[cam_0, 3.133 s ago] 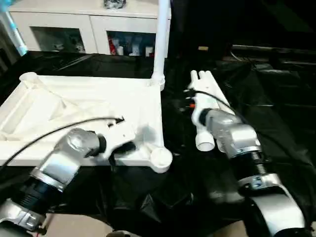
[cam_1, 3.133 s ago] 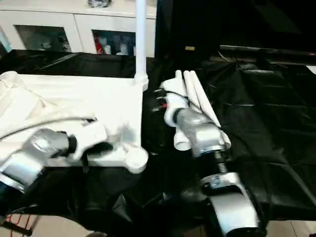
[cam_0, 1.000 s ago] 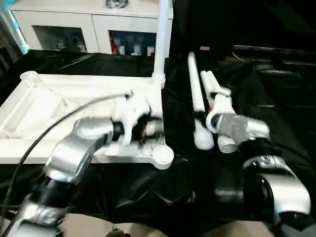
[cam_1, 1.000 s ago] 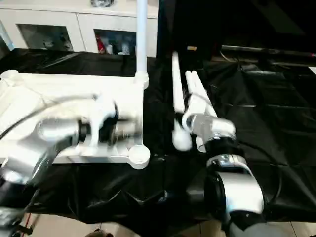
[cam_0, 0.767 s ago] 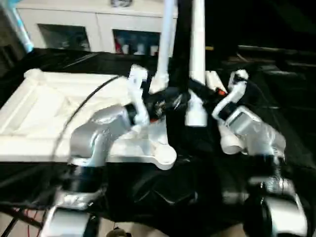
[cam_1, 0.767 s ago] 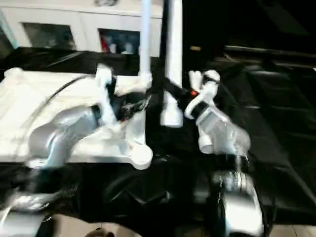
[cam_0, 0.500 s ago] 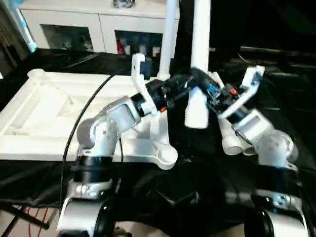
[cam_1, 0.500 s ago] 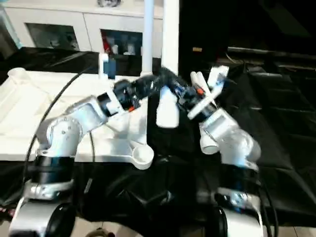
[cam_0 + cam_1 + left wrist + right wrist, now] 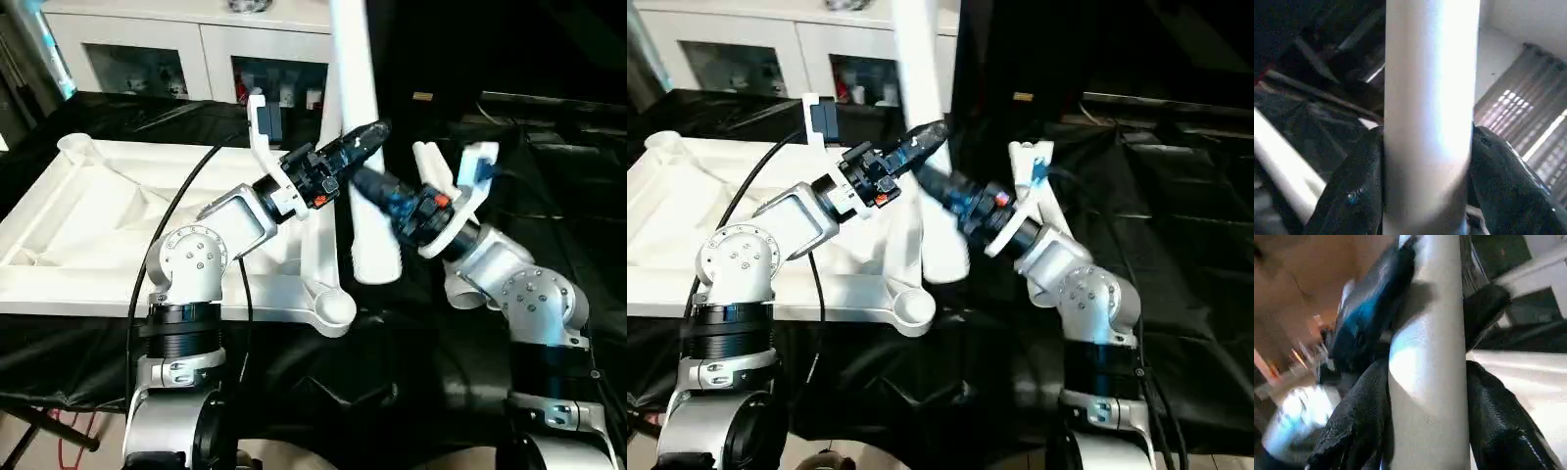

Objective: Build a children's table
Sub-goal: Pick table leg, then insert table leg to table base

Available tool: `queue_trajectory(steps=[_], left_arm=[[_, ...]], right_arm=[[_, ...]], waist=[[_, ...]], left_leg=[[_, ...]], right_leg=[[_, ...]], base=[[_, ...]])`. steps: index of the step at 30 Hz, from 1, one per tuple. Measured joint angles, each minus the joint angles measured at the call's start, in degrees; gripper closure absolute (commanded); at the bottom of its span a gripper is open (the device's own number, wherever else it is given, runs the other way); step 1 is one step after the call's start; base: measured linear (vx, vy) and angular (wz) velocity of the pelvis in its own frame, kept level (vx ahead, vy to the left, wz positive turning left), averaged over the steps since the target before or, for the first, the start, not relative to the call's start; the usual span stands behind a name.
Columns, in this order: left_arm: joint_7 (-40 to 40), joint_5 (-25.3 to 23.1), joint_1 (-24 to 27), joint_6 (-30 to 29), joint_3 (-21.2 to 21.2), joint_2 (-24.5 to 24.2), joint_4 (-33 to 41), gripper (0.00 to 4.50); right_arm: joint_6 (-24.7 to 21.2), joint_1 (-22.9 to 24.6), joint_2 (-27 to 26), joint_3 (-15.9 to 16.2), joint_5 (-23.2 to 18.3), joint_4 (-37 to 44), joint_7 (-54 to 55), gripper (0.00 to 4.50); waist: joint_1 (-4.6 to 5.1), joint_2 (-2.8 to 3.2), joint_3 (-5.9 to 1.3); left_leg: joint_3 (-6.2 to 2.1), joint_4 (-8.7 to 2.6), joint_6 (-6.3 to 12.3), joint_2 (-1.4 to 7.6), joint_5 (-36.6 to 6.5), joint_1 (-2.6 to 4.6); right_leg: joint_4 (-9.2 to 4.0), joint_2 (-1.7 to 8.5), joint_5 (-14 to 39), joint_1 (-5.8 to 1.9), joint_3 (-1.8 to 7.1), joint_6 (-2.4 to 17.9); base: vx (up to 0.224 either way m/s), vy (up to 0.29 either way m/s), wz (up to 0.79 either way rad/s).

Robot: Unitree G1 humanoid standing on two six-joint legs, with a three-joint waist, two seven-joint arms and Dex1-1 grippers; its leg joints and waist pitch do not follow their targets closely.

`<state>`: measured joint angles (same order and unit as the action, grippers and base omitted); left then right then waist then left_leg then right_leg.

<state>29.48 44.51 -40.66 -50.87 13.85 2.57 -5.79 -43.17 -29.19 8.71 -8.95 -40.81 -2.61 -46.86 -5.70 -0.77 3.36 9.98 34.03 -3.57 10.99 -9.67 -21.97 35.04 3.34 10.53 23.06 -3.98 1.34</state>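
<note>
The children's table lies as an upturned white tabletop (image 9: 108,220) with ribbed underside on black cloth. Its near right corner socket (image 9: 334,309) is open. Both grippers hold one white tube leg (image 9: 355,78) nearly upright, leaning slightly. Its lower end (image 9: 377,266) hangs just right of and above that socket. My left gripper (image 9: 364,137) is shut on the leg from the left, and my right gripper (image 9: 372,188) is shut on it just below. In the wrist views black fingers (image 9: 1352,191) (image 9: 1498,421) press both sides of the tube. More legs (image 9: 458,286) lie behind my right arm.
A white glass-door cabinet (image 9: 147,59) stands behind the table. Black cloth (image 9: 558,186) covers the surface to the right. My left arm's cable (image 9: 186,201) loops over the tabletop.
The leg has gone from lying by my right gripper to standing upright, held by both grippers. In the last half second its lower end came down and left toward the near right socket.
</note>
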Motion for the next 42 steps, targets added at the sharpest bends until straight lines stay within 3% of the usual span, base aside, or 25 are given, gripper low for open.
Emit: queue_trajectory(steps=[5,18,28,30,36,42], left_arm=[[-3.8,-0.8,0.0,0.0,0.0,0.2,0.0,2.5],[-12.2,-2.0,-1.2,0.5,1.0,1.5,-1.0,2.59],[-13.3,-2.7,-1.2,0.8,0.5,1.3,-1.6,2.59],[-13.3,-2.8,-1.2,1.0,0.2,1.0,-1.6,2.59],[-10.6,-3.7,-1.2,2.9,-0.3,-1.5,-1.6,2.6],[-0.1,-3.6,-1.0,2.9,-4.7,-7.4,-1.0,2.61]], right_arm=[[2.4,0.0,0.4,2.3,3.3,0.3,0.9,2.68],[6.5,-0.4,0.8,4.9,7.9,-0.5,4.9,2.68],[8.3,-0.5,1.3,6.8,10.7,-0.9,5.8,2.68],[8.6,-0.7,1.3,7.1,11.3,-0.9,6.0,2.12],[7.0,-1.2,3.5,8.3,11.2,-1.1,3.6,1.59],[1.0,-1.1,9.6,8.9,7.2,0.1,-3.6,1.55]], waist=[[-0.1,0.0,0.0],[-0.07,-0.06,0.03],[-0.07,-0.25,0.15],[-0.06,-0.25,0.15],[-0.01,-0.3,0.18],[-0.39,-0.48,0.28]], left_leg=[[0.0,0.0,0.05,0.0,0.0,-0.02],[0.01,0.02,0.05,0.0,0.0,-0.01],[0.01,0.03,0.06,0.0,0.0,-0.02],[0.01,0.04,0.06,0.0,0.0,-0.02],[0.01,0.05,0.06,0.0,0.0,-0.03],[0.01,0.09,0.09,0.0,0.0,-0.03]], right_leg=[[-0.03,0.0,0.0,0.0,0.0,0.0],[-0.02,0.0,0.0,0.0,0.01,0.0],[-0.02,0.0,0.0,0.01,0.01,0.0],[-0.02,0.0,0.0,0.01,0.01,0.0],[-0.01,0.0,0.0,0.01,0.01,0.0],[0.0,0.0,0.0,0.0,0.02,0.0]], base=[[0.0,0.0,0.0],[0.0,0.0,0.0],[0.0,0.0,0.0],[0.0,0.0,0.0],[0.0,0.0,0.0],[0.0,0.0,0.0]])
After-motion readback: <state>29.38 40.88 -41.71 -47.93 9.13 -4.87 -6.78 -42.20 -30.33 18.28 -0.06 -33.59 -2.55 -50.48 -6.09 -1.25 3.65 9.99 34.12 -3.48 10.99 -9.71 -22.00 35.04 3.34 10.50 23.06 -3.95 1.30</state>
